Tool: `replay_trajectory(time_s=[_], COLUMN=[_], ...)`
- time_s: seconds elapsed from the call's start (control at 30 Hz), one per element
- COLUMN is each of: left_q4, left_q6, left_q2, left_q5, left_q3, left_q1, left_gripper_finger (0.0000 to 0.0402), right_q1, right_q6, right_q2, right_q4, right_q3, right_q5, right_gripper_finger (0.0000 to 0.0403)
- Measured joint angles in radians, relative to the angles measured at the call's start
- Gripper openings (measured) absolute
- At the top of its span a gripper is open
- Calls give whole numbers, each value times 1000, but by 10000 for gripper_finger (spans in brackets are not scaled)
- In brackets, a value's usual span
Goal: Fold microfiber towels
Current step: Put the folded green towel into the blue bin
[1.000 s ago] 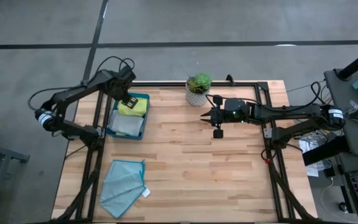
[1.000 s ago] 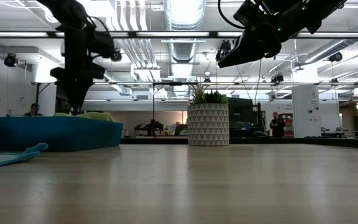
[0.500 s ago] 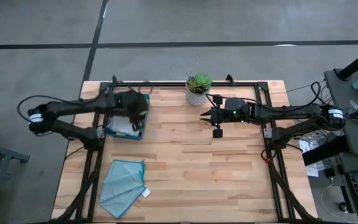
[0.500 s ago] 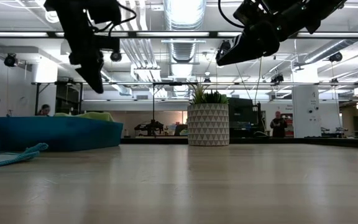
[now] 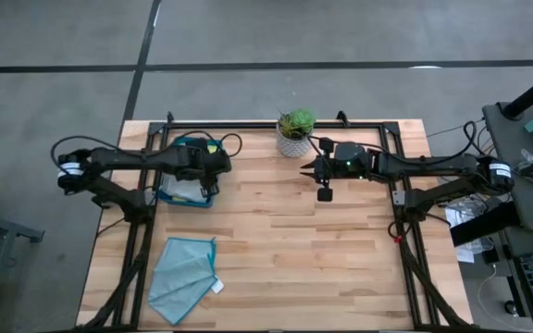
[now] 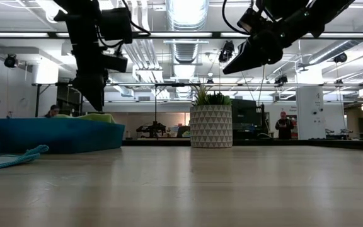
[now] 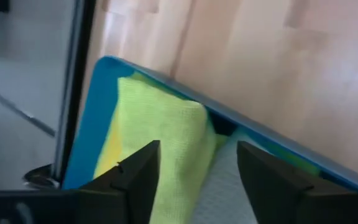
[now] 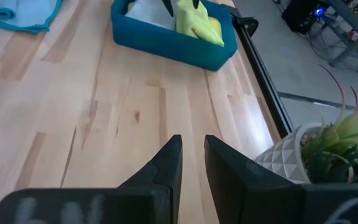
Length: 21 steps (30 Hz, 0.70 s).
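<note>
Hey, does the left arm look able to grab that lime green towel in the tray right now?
Probably yes. The left gripper hangs open right above the tray, and the lime green towel lies on top of the pile between its fingers, with nothing covering it. The right gripper waits well away near the plant.

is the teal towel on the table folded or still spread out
Roughly folded, not neat: the light teal towel lies in overlapping layers, skewed, white tag at one corner.

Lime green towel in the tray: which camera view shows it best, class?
The left wrist view: the lime green towel shows large in it. The right wrist view shows it small, the low view only its top above the tray; the high view mostly hides it.
</note>
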Motion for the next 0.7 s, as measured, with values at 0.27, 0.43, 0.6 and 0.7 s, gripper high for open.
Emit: replay_trajectory(time_s=[0.27, 0.43, 0.6, 0.7], left_q4=[-1, 51, 150, 175], left_q6=[54, 111, 156, 162], left_q2=[28, 36, 35, 35], left_q5=[-57, -36, -26, -17], left_q3=[-11, -41, -88, -108], left_q1=[6, 25, 68, 88], left_gripper_finger=[260, 258, 237, 216], right_q1=[-3, -3, -3, -3], right_q6=[0, 0, 0, 0], right_q2=[0, 0, 0, 0], right_q4=[0, -2, -2, -1], right_q3=[0, -2, -4, -4], right_q5=[0, 0, 0, 0], right_gripper_finger=[61, 61, 61, 61])
